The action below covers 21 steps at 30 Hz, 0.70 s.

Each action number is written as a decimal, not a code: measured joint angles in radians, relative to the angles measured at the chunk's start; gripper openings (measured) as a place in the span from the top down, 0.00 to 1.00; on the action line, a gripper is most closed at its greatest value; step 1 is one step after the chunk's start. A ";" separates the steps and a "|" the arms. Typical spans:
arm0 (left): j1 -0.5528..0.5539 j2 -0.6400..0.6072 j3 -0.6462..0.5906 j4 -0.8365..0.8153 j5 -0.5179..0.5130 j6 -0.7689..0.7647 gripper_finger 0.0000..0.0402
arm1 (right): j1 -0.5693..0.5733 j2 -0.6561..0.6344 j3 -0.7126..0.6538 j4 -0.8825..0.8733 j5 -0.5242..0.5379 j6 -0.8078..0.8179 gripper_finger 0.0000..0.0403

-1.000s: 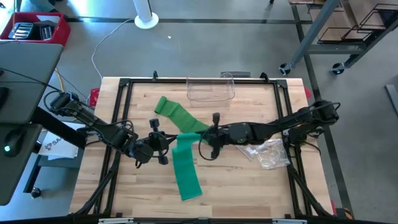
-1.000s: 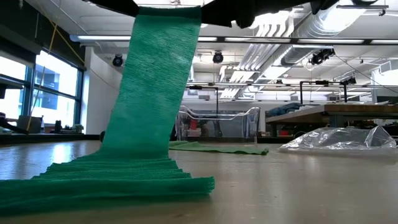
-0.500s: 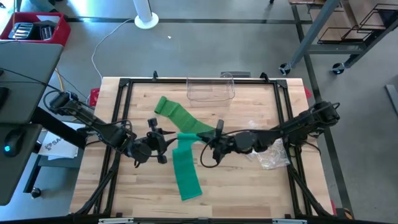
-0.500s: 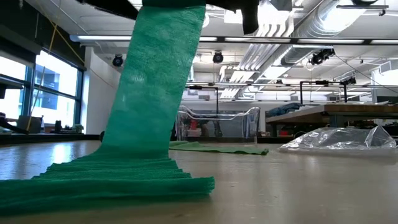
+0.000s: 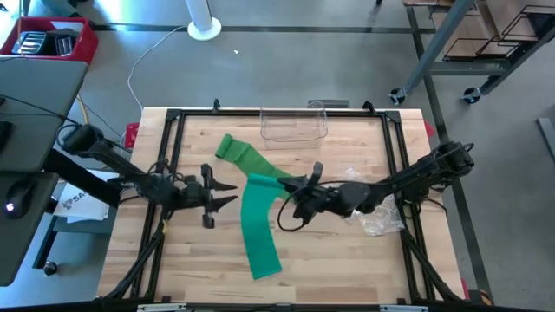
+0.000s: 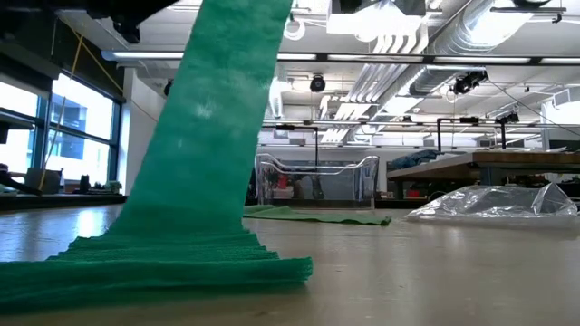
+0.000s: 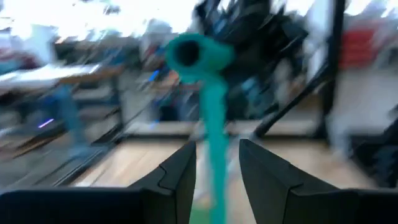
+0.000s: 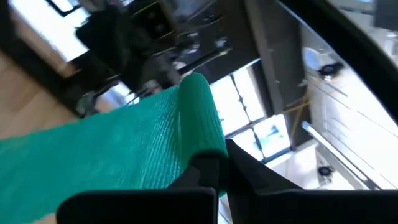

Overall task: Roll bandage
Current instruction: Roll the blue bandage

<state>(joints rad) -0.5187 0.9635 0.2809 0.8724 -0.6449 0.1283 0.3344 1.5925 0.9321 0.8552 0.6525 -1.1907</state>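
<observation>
Wooden table: clear bin holding nothing, right pincer clamped on green bandage, left pincer parted.

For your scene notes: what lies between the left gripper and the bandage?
Only bare table between the left gripper and the bandage, seen in the high view.

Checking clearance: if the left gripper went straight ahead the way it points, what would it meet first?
Probably the raised green elastic bandage, hanging straight ahead between the left gripper's open fingers; depth is unclear.
</observation>
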 joint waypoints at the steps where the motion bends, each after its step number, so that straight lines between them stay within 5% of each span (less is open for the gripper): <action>1: 0.011 0.013 -0.026 0.081 0.021 -0.004 0.70 | -0.001 -0.001 0.000 0.020 0.000 -0.005 1.00; 7: 0.085 0.096 -0.048 0.307 0.102 0.012 0.63 | -0.003 -0.014 0.000 0.027 -0.011 -0.020 1.00; 15: 0.178 0.204 0.064 0.307 0.232 -0.040 0.44 | -0.009 -0.016 0.000 -0.015 -0.035 0.065 1.00; 21: 0.204 0.288 0.143 0.258 0.240 -0.046 0.42 | -0.009 -0.016 0.000 -0.036 -0.040 0.069 1.00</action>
<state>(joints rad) -0.3151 1.2510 0.4242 1.1300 -0.4048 0.0822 0.3252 1.5764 0.9321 0.8190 0.6128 -1.1221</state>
